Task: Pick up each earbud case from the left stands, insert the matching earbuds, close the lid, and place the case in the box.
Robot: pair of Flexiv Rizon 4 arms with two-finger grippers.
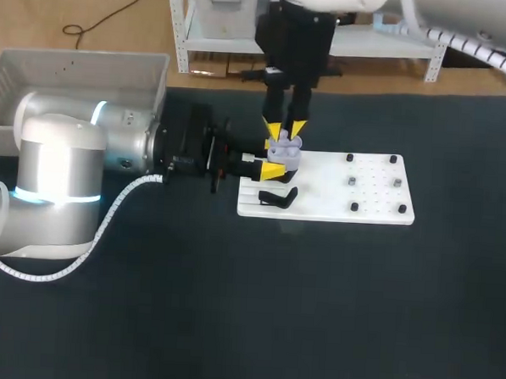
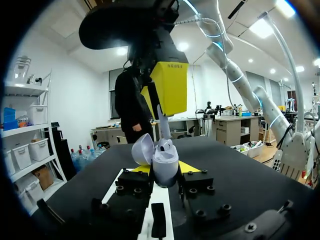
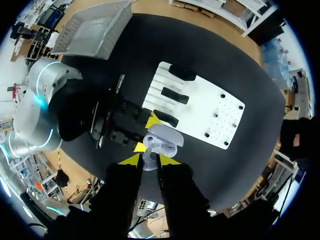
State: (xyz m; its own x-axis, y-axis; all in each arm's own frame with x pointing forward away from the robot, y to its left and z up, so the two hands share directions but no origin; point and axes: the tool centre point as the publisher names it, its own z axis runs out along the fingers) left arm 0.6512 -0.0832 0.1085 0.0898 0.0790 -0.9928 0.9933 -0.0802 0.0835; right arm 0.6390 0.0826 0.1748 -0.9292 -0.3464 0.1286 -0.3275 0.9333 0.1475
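Left arm [image 1: 59, 171] blocks box [image 1: 73, 59] | jaws hold case [image 1: 284, 144], earbud [image 3: 149, 159] over board [image 1: 371, 200] | stand [image 1: 278, 198] beside

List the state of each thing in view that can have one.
case: lid open, held by left gripper.
earbud: held by right gripper at the case's opening.
left gripper: shut on case.
right gripper: shut on earbud.
box: no case seen inside.

Right fingers [image 1: 271, 129] close above case [image 1: 284, 148]
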